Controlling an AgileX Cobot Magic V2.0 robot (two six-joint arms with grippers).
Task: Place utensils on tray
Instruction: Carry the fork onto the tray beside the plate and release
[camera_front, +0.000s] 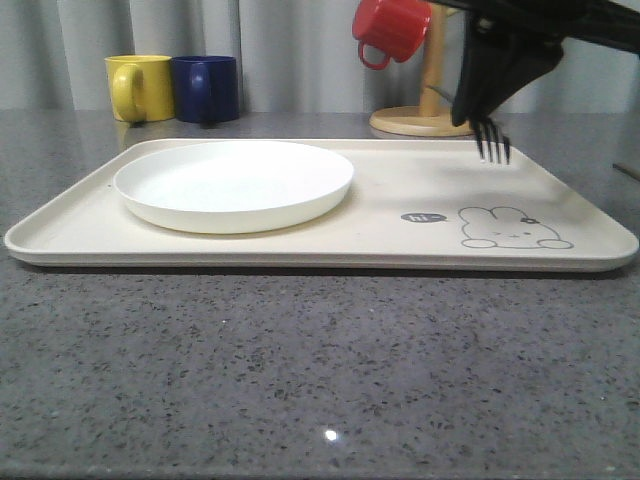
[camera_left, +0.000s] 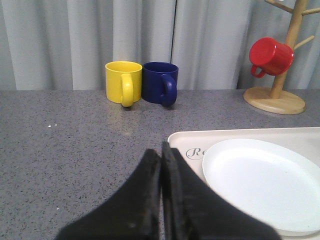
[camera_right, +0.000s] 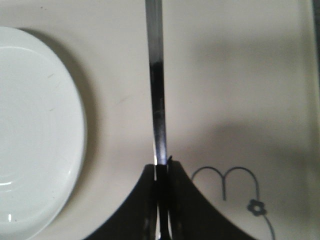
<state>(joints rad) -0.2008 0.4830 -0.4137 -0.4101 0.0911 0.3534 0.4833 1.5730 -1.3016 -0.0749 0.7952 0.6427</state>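
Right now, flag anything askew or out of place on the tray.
Nothing stands out. The white plate sits flat on the cream tray, and the fork is gripped in the right claw above it.

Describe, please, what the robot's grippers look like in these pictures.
Both are plain black. The left gripper has two broad, matte fingers that flare wide at the base and taper to narrow tips, with smooth curved outer edges. The right gripper has the same flared, curved black shape; in the front view it hangs as a dark tapering wedge from a black arm. I see no markings or cables.
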